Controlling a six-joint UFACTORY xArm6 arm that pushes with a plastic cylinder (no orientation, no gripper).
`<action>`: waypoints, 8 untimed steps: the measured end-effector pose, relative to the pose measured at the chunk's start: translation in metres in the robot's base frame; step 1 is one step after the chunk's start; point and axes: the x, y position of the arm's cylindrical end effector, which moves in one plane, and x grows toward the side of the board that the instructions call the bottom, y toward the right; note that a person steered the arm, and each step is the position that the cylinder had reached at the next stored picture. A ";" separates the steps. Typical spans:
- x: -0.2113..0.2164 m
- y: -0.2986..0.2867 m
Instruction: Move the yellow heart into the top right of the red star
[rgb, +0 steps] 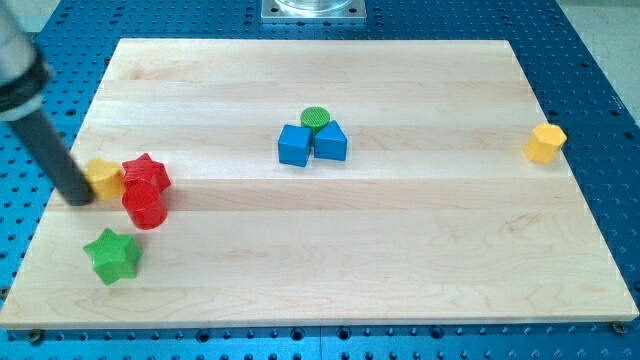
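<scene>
Evidently my tip (80, 197) pressed the small yellow plastic heart (104, 177) from its nine o'clock side, because that heart, touching the red plastic star (147, 173) at nine o'clock, belonged at the star's one o'clock. No claw existed.

No readable text, labels, brands or numbers anywhere: blocks, counter (400, 250) and rod all unmarked.

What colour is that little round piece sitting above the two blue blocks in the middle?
Green. The green cylinder touches both blue blocks; the single camera view shows it plainly.
</scene>
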 end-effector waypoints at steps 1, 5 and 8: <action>-0.043 0.027; -0.082 0.109; -0.031 0.221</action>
